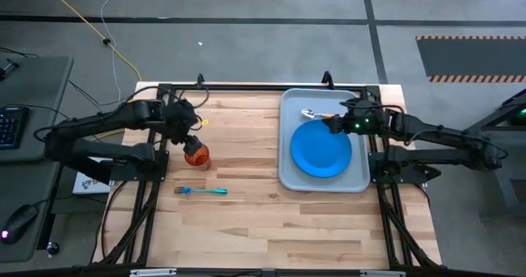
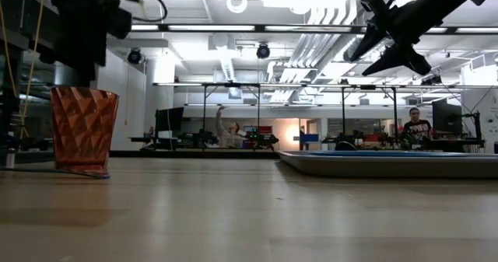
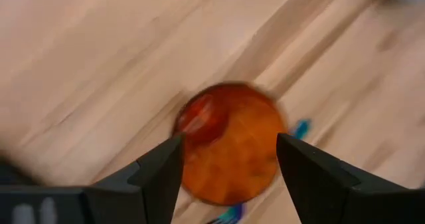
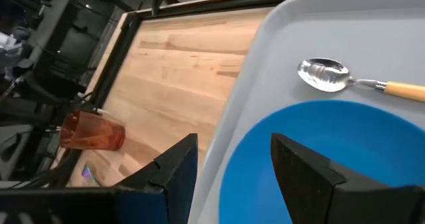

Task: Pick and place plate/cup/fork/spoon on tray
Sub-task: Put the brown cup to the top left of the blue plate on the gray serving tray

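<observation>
While left end effector [image 3: 229, 167] is above cup [image 3: 229, 151], fingers apart | fork [image 1: 201, 191] nearby (right end effector [image 4: 229, 167] apart)

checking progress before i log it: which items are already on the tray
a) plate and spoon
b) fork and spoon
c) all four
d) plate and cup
a: the plate and the spoon lie inside the tray, while the cup and the fork are on the bare wooden table.

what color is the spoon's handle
Tan-orange, on the spoon with a shiny silver bowl; the right wrist view shows it best.
</observation>
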Motion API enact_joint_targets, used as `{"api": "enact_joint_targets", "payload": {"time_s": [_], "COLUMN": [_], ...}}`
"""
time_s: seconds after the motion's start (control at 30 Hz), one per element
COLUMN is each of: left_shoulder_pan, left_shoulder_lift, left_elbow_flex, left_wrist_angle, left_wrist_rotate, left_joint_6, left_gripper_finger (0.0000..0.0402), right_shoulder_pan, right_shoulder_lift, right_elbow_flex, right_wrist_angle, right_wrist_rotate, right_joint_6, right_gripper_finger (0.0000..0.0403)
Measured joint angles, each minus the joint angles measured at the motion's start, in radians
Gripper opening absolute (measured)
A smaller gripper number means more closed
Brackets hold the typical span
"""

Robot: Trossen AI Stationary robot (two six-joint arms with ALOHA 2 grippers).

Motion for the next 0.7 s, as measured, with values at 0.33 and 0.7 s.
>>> {"api": "enact_joint_targets", "payload": {"time_s": [0.33, 0.7], "left_shoulder_pan": [0.000, -0.002], "left_shoulder_lift": [0.139, 0.278], "left_elbow_flex": [0.000, -0.001], "left_wrist_angle": [-0.021, -0.067], "left_wrist_rotate": [-0.062, -0.099], "left_joint_6": [0.077, 0.078], "left_gripper_finger": [0.0230, 0.0228], "right_shoulder_pan": [0.000, 0.000], "right_shoulder_lift": [0.012, 0.012], "right_elbow_flex": [0.000, 0.000], "right_wrist_angle": [0.000, 0.000], "right_wrist_rotate": [-0.025, -0.025], "right_joint_6": [-0.019, -0.019], "right_gripper_finger": [0.0181, 0.0181]}}
